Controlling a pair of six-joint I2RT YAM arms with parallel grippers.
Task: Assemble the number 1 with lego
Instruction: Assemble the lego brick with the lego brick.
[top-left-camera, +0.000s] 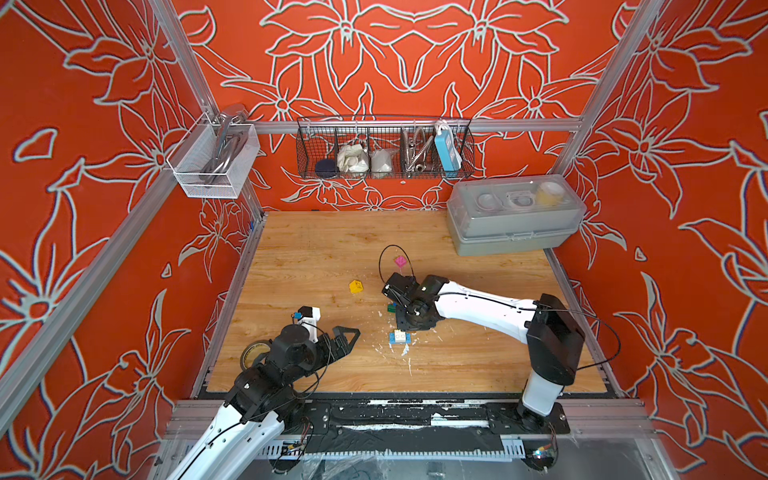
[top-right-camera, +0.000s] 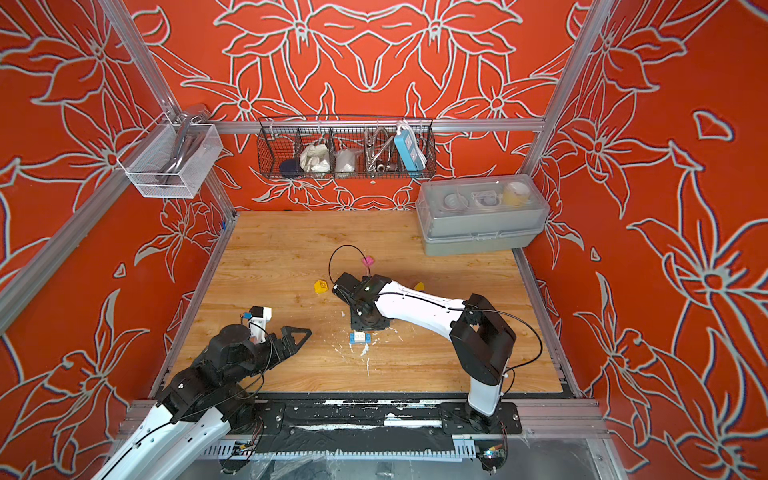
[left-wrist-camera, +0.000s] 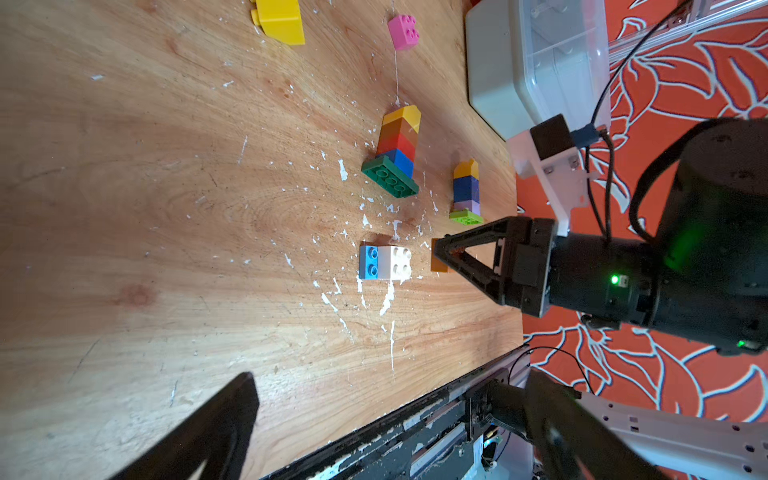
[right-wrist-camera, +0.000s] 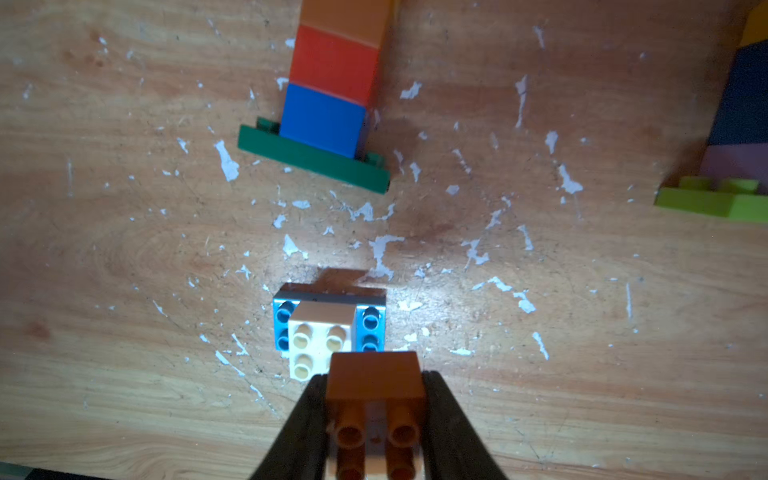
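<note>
Firmly pinched brown brick (right-wrist-camera: 374, 378) in right fingers (right-wrist-camera: 299, 424), near white brick (right-wrist-camera: 316, 328)

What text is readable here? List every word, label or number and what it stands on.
None legible.
Clear-lidded box contents: too small to read.
Wire basket items: too small to read.
Lego bricks, including the brown brick: no print visible.

The wooden table (top-left-camera: 311, 249) bears a light blue plate (right-wrist-camera: 281, 328) just ahead of the right gripper (right-wrist-camera: 374, 386). A green plate (right-wrist-camera: 311, 160) lies farther ahead.
</note>
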